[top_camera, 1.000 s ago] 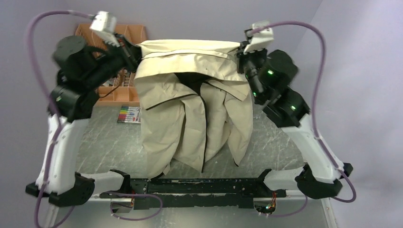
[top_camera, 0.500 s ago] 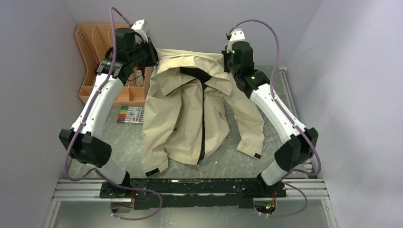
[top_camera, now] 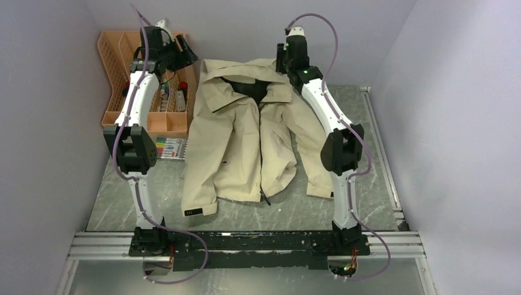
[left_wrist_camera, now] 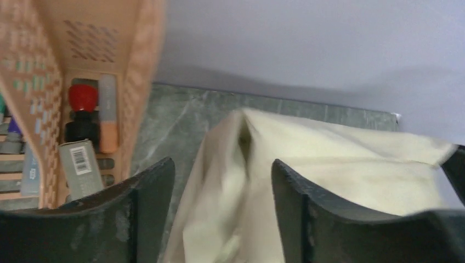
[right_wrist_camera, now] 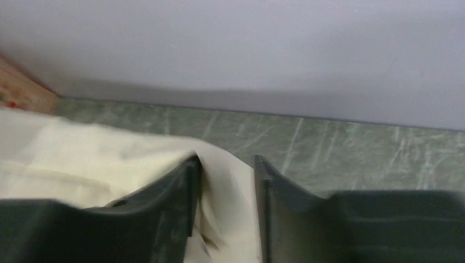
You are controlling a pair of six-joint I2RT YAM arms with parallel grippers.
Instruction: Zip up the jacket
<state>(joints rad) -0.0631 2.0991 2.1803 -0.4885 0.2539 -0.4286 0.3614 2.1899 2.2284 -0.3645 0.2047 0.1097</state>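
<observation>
The beige jacket [top_camera: 239,141] lies spread on the table, collar still raised at the far end and sleeves down its sides. Its front is unzipped, with the dark zipper [top_camera: 262,157] line running down the middle. My left gripper [top_camera: 187,54] hovers at the jacket's far left shoulder. In the left wrist view it [left_wrist_camera: 222,181] stands open, with blurred jacket cloth [left_wrist_camera: 329,164] loose between and beyond the fingers. My right gripper [top_camera: 281,61] is at the far right shoulder. There its jaws [right_wrist_camera: 226,170] are narrowly parted around a fold of the jacket [right_wrist_camera: 82,159].
An orange slotted basket [top_camera: 123,61] with bottles and small items stands at the far left, close beside my left gripper [left_wrist_camera: 142,71]. A pack of coloured markers [top_camera: 167,148] lies left of the jacket. The back wall is close behind both grippers.
Both arms carried the lifted jacket toward the far wall and lowered it, so its lower part now lies on the table. Both grippers, shut on the shoulders before, have parted their jaws.
</observation>
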